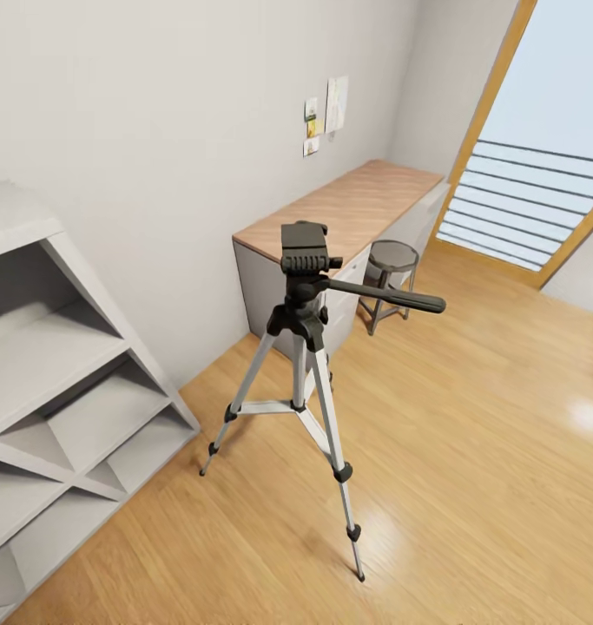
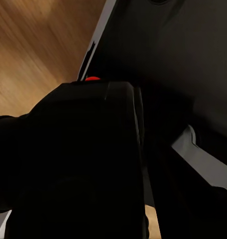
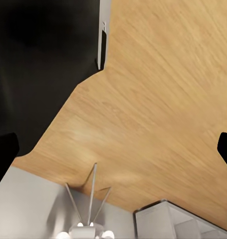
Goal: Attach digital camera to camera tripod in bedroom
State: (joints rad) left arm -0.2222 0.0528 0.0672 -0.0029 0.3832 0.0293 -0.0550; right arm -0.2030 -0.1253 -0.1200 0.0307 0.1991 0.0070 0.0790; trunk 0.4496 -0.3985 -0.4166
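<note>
Silver legs and a black head are seen on the camera tripod (image 1: pixel 299 347), which stands on the light wood floor (image 1: pixel 470 451) in the middle of the bedroom. White cube shelving (image 1: pixel 53 382) is at the left. A wood-topped surface (image 1: pixel 348 204) and a small stool (image 1: pixel 390 260) are farther back. In the left wrist view the digital camera (image 2: pixel 83 149) with its red dot is seen very close; whether the left end effector is closed on it cannot be told. The right end effector's (image 3: pixel 113 149) dark tips are seen far apart, with nothing between them.
</note>
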